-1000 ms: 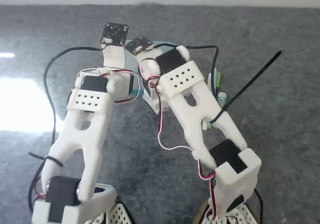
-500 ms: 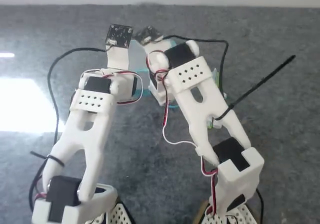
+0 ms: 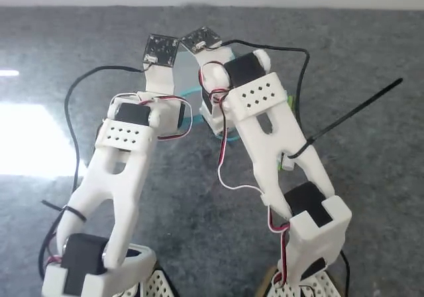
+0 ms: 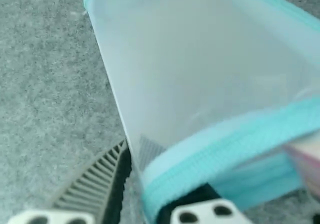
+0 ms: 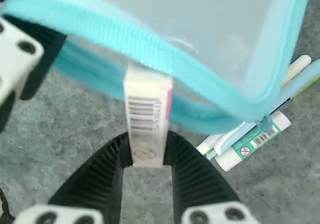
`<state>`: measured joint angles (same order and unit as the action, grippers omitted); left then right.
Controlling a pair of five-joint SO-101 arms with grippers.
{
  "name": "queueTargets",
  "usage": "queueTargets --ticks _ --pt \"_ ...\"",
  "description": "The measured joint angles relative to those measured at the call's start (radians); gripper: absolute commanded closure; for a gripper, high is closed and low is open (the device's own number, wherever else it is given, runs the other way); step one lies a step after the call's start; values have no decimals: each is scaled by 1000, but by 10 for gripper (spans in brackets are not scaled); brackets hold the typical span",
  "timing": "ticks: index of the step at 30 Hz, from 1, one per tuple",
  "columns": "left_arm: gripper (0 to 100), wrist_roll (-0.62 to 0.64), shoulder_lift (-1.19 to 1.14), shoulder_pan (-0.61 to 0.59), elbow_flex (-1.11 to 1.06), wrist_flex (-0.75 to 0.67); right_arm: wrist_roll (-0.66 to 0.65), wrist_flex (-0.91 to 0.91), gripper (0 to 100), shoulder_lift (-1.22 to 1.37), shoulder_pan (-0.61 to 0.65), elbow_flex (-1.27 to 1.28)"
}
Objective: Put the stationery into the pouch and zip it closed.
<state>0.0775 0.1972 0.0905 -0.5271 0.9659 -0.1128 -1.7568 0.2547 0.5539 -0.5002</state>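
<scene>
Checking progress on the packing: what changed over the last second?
The right arm reached farther out and to its right, above the pens. The right gripper holds a small box at the pouch's opening. The left arm barely shifted and grips the pouch.

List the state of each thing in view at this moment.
pouch: unzipped, mouth open.
small box: clamped upright, its far end at the pouch mouth.
pens: lying outside the pouch, by its corner.
left gripper: shut on the pouch's zipper lip.
right gripper: shut on the small box.
</scene>
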Motion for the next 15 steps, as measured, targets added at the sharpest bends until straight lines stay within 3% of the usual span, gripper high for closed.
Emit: queueTargets --ticks 15 --pt "990 -6 0 6 -12 -2 -32 0 989 -28 31 149"
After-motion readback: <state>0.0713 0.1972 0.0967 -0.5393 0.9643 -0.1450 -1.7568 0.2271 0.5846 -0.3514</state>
